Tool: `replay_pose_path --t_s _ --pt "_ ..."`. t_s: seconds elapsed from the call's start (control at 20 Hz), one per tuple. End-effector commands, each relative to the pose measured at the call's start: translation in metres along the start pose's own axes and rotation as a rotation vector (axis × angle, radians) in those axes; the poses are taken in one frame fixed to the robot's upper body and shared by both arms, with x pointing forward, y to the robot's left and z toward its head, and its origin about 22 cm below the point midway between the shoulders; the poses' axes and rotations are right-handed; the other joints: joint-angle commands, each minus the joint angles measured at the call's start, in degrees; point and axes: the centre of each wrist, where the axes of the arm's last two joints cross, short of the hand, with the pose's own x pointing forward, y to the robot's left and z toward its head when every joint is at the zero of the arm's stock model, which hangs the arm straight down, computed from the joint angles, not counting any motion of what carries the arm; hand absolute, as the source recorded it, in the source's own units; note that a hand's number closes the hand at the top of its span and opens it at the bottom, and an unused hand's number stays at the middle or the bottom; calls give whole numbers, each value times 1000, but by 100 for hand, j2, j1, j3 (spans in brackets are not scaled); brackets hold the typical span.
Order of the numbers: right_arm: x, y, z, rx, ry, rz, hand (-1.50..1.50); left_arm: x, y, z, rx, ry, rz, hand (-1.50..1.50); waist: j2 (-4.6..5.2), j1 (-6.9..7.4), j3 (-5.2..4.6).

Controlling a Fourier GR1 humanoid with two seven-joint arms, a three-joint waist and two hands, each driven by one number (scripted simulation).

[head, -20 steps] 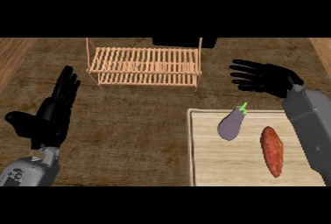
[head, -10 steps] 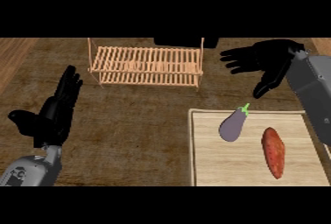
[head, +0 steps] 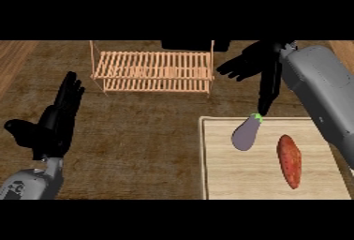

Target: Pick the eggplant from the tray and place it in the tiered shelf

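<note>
Eggplant (head: 245, 135) lies untouched on the tray (head: 228, 180); the released right hand (head: 254, 63) should drop over its middle.

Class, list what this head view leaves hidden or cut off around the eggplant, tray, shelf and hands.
- Tiered shelf: post tops cut off by the upper edge of the view.
- Tray: right edge covered by the right forearm.
- Right hand: whether its lowest finger touches the eggplant stem cannot be told.
- Left hand: back faces away, unseen.
</note>
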Motion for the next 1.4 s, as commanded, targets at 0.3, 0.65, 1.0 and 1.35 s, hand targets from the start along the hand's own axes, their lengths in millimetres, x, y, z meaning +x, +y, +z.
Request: replay_pose_path --t_s 0.3,0.65,1.0,1.35 --pt "13 22 -28 79 231 325 -150 -7 1 15 20 16 -9 0 -22 -132 8" --pt "-8 16 -23 74 260 346 -150 5 8 4 30 4 4 0 -48 -231 3" --pt "-39 34 -62 88 259 326 -150 6 15 20 31 1 1 0 -44 -183 5" --pt "-65 32 -60 112 291 344 -150 -13 15 22 40 12 -6 0 -35 -173 4"
